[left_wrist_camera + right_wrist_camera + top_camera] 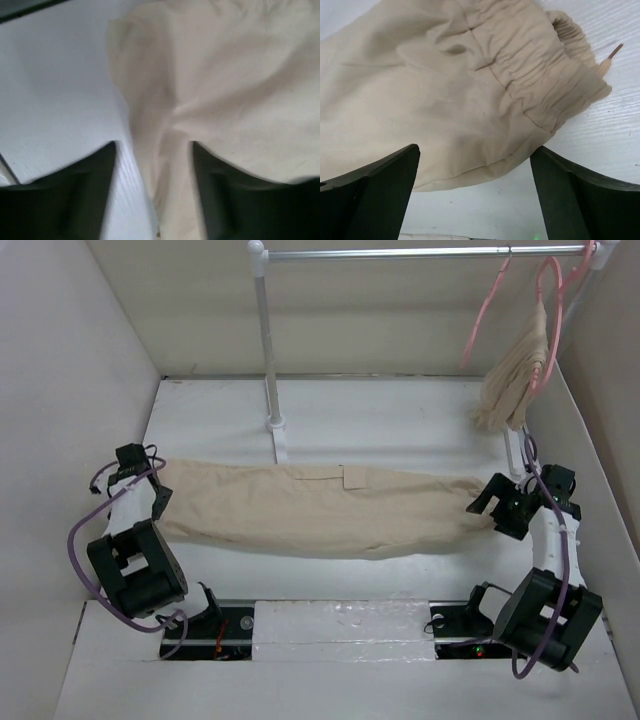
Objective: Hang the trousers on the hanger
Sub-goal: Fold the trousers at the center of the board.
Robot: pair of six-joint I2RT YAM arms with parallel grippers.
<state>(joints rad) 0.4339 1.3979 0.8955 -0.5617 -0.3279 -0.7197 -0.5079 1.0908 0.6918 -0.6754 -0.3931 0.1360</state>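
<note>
The pale beige trousers lie stretched flat across the table from left to right, patch pocket up. My left gripper is at their left end. In the left wrist view its jaws stand apart, open, over a loose fold of the cloth. My right gripper is at the right end, open wide, with the elastic waistband just beyond its fingertips and nothing pinched. The thin pink hanger hangs bare on the rail at the back right.
A metal rail runs along the back on a white post whose foot stands just behind the trousers. A second pink hanger carries a smaller bunched beige garment at the far right. Side walls enclose the table.
</note>
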